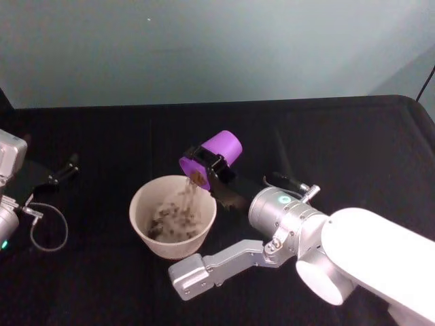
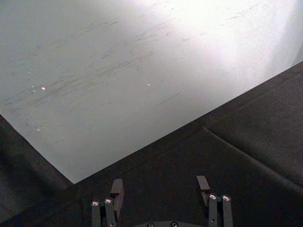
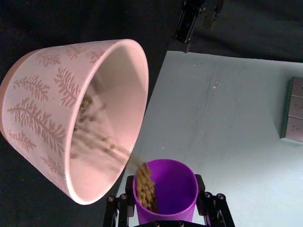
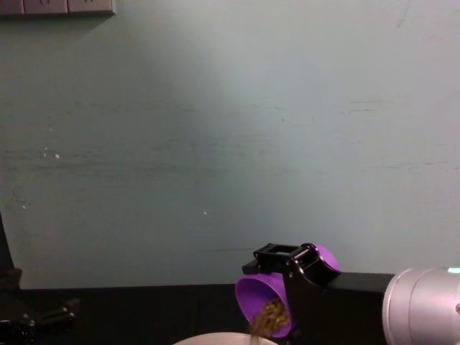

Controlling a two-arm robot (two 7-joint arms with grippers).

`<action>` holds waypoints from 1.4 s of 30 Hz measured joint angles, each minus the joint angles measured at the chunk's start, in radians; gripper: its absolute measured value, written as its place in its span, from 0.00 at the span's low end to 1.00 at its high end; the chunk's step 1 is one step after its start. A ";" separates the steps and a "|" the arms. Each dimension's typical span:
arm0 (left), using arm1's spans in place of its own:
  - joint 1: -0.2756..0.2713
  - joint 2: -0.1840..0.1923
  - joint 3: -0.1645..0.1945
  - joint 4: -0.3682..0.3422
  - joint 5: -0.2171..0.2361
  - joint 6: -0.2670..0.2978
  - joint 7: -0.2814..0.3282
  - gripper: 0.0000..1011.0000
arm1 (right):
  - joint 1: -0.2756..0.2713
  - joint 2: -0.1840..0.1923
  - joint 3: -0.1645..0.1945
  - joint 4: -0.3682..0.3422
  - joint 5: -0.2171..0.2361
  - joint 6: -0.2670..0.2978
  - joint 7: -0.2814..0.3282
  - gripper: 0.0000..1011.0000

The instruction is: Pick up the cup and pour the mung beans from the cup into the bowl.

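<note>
The purple cup (image 1: 223, 147) is tipped on its side over the bowl (image 1: 139, 197), with my right gripper (image 1: 209, 164) shut on it. Mung beans (image 1: 197, 178) stream from its mouth into the bowl, where a layer of beans lies on the bottom. In the right wrist view the cup (image 3: 176, 187) sits between the fingers (image 3: 211, 208), beans (image 3: 146, 188) slide over its lip, and the pale pink fern-patterned bowl (image 3: 40, 111) is just beyond. The chest view shows the cup (image 4: 253, 296) spilling beans (image 4: 270, 318) above the bowl rim (image 4: 224, 339). My left gripper (image 2: 160, 187) is parked at the far left, open and empty.
A black cloth covers the table (image 1: 340, 149), which ends at a pale green wall (image 1: 204, 47). A thin looped cable (image 1: 49, 234) lies by the left arm. Grey wall sockets (image 4: 57, 6) sit high on the wall.
</note>
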 joint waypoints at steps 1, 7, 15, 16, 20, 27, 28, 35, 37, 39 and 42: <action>0.000 0.000 0.000 0.000 0.000 0.000 0.000 0.99 | -0.001 0.000 0.000 0.000 -0.005 0.000 -0.001 0.72; 0.000 0.000 0.000 0.000 0.000 0.000 0.000 0.99 | -0.007 -0.005 0.003 -0.002 -0.048 0.000 -0.005 0.72; 0.000 0.000 0.000 0.000 0.000 0.000 0.000 0.99 | -0.012 -0.011 0.005 -0.001 -0.101 0.002 -0.006 0.72; 0.000 0.000 0.000 0.000 0.000 0.000 0.000 0.99 | -0.012 -0.011 0.004 -0.001 -0.107 0.003 -0.006 0.72; 0.000 0.000 0.000 0.000 0.000 0.000 0.000 0.99 | -0.013 -0.011 -0.004 -0.001 -0.159 0.010 0.000 0.72; 0.000 0.000 0.000 0.000 0.000 0.000 0.000 0.99 | -0.007 -0.012 -0.029 -0.003 -0.261 0.024 0.012 0.72; 0.000 0.000 0.000 0.000 0.000 0.000 0.000 0.99 | -0.007 -0.012 -0.032 -0.004 -0.277 0.025 0.013 0.72; 0.000 0.000 0.000 0.000 0.000 0.000 0.000 0.99 | -0.010 -0.017 -0.032 -0.005 -0.309 0.023 0.017 0.72; 0.000 0.000 0.000 0.000 0.000 0.000 0.000 0.99 | -0.013 -0.019 -0.029 -0.005 -0.316 0.020 0.019 0.72; 0.000 0.000 0.000 0.000 0.000 0.000 0.000 0.99 | -0.016 -0.020 -0.025 -0.006 -0.319 0.017 0.021 0.72; 0.000 0.000 0.000 0.000 0.000 0.000 0.000 0.99 | -0.023 -0.024 -0.013 -0.008 -0.313 0.009 0.021 0.72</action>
